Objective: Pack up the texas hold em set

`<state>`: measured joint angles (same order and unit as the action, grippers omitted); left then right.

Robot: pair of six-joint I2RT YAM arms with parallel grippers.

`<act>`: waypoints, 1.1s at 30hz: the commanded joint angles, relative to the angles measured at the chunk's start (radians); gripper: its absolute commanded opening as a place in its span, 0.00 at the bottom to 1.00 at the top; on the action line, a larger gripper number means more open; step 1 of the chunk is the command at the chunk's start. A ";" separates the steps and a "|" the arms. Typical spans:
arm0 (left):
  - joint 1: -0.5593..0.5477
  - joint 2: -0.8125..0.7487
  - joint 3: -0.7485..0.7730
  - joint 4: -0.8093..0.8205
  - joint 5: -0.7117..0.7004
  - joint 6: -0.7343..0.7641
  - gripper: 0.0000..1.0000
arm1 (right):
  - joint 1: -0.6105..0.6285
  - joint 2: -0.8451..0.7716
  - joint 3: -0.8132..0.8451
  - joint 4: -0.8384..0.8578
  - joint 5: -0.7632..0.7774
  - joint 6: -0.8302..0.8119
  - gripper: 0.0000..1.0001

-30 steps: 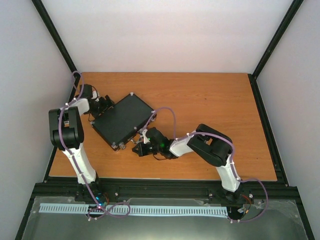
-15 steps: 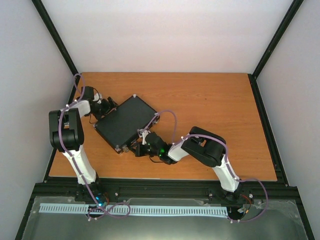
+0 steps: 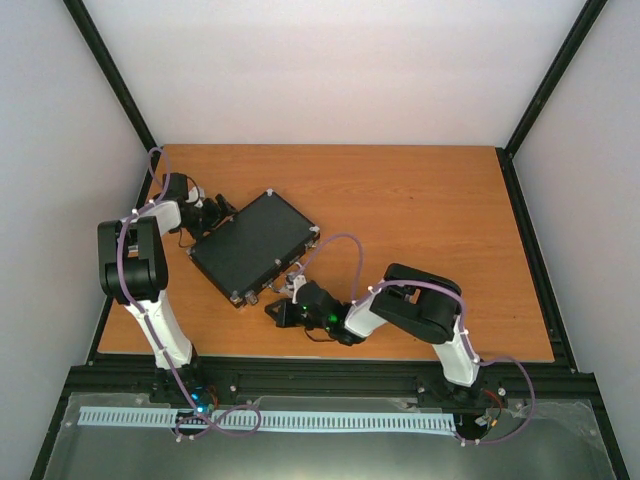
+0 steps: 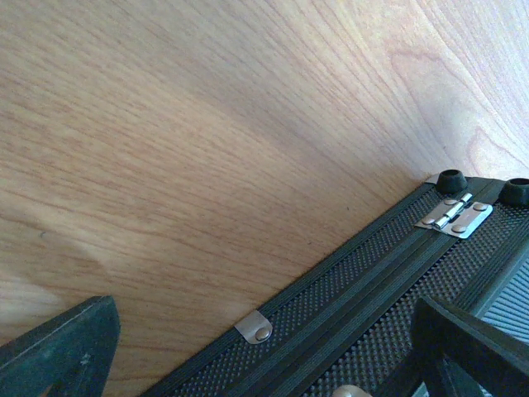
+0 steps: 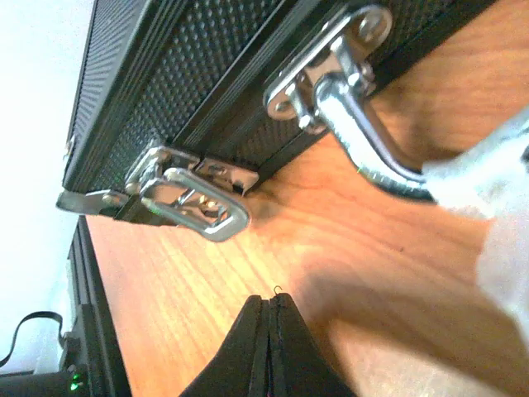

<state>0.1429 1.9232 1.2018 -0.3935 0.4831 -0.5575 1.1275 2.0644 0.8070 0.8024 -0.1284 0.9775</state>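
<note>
Chrome latch (image 5: 186, 194) on black case (image 3: 252, 245) — only right wrist shows it; right claw (image 5: 269, 304) together, left claw (image 4: 260, 327) apart.

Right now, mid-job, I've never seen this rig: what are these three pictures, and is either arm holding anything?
Two white-and-black robot arms stand bolted at the near edge of an orange-brown wooden table. The wide picture looks down from above and behind them; the other two come from cameras on each wrist. On the table lies a flat black rectangular case with silver corners, closed. The left gripper sits at its far-left edge, fingers spread open, looking along the side with the silver hinge. The right gripper is shut on nothing, pointing at the case's silver latch and curved silver handle. Nothing is held.
</note>
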 commanded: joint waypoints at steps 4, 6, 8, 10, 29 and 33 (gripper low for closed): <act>-0.034 0.070 -0.069 -0.196 0.008 -0.013 1.00 | 0.035 0.059 -0.041 0.108 -0.048 0.020 0.03; -0.034 0.068 -0.067 -0.199 0.004 -0.009 1.00 | 0.034 0.084 -0.036 0.156 -0.040 0.031 0.03; -0.035 0.068 -0.070 -0.199 0.002 -0.007 1.00 | 0.031 0.111 -0.020 0.187 -0.043 0.037 0.03; -0.035 0.066 -0.074 -0.198 -0.001 -0.006 1.00 | 0.031 0.136 -0.002 0.204 -0.043 0.046 0.03; -0.033 0.033 -0.136 -0.162 0.023 -0.029 1.00 | 0.028 0.080 0.197 -0.369 0.086 -0.059 0.03; -0.033 0.025 -0.158 -0.142 0.038 -0.041 1.00 | 0.028 0.101 0.254 -0.456 0.111 -0.050 0.03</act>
<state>0.1429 1.8999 1.1450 -0.3283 0.4755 -0.5484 1.1553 2.1021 1.0016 0.6025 -0.1318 0.9565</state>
